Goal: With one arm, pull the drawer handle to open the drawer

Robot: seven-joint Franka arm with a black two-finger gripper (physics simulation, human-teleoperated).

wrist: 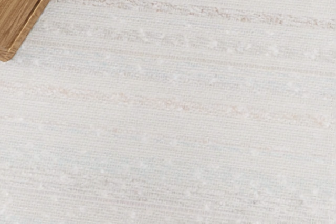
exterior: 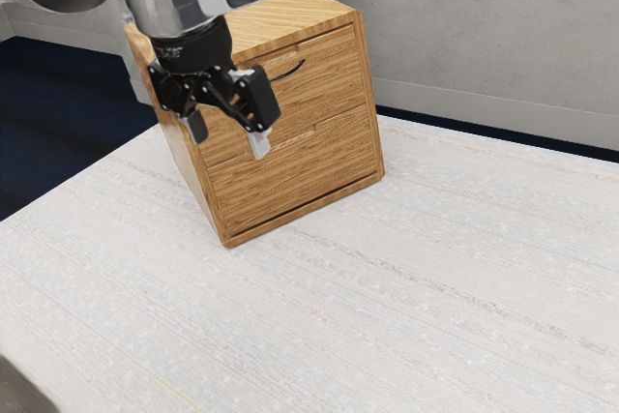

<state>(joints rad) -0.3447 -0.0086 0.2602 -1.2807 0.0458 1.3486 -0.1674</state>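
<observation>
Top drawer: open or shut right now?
Shut. The top drawer front sits flush with the cabinet frame, no gap showing. The gripper is open in front, not clamped on the handle.

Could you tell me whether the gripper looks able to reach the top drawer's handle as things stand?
Probably yes: the gripper hangs open before the cabinet, just below the top drawer's handle and to the exterior view's left of it, nothing between them.
</observation>
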